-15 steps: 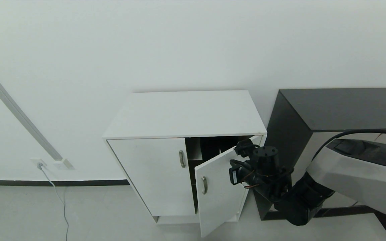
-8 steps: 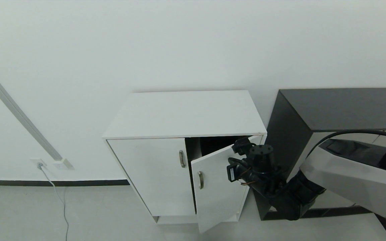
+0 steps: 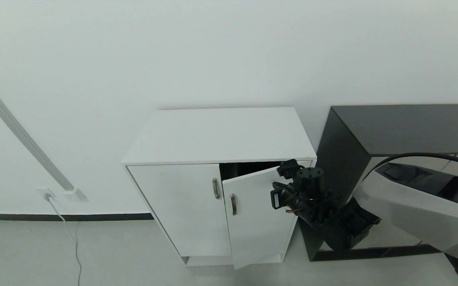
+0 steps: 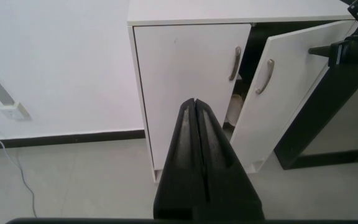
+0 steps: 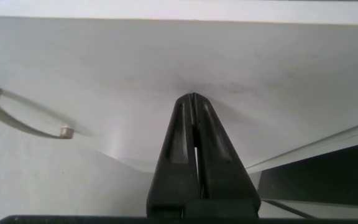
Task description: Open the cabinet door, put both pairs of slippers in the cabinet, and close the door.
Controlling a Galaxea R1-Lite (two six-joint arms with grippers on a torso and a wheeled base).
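Right, in the head view I have the white cabinet [image 3: 219, 135] in the middle of the frame, backed against the white wall. Its left door [image 3: 181, 208] lies flush and closed. Its right door [image 3: 259, 224] stands ajar at a narrow angle. The free edge, carrying the metal handle [image 3: 233, 204], juts forward just beside the left door's edge. A dark wedge of the interior shows along the right door's top, at the centre of the frame.

The right gripper [image 5: 195, 99] has its fingers [image 5: 180, 134] pressed together with nothing between them. In the right wrist view the tips touch the right door's white outer face. In the head view this arm comes in from the lower right and meets the door near its upper, hinge-side corner, at centre right.

The left gripper [image 4: 194, 107] is held well back from the cabinet front, with its fingers closed on nothing. In the left wrist view a pale shape [image 4: 235, 111] shows through the gap between the doors. I cannot tell what it is.

A dark unit [image 3: 392, 127] stands just beside the cabinet at the right of the frame. At lower left a wall socket [image 3: 46, 194] has a grey cable [image 3: 72, 238] trailing down to the floor.
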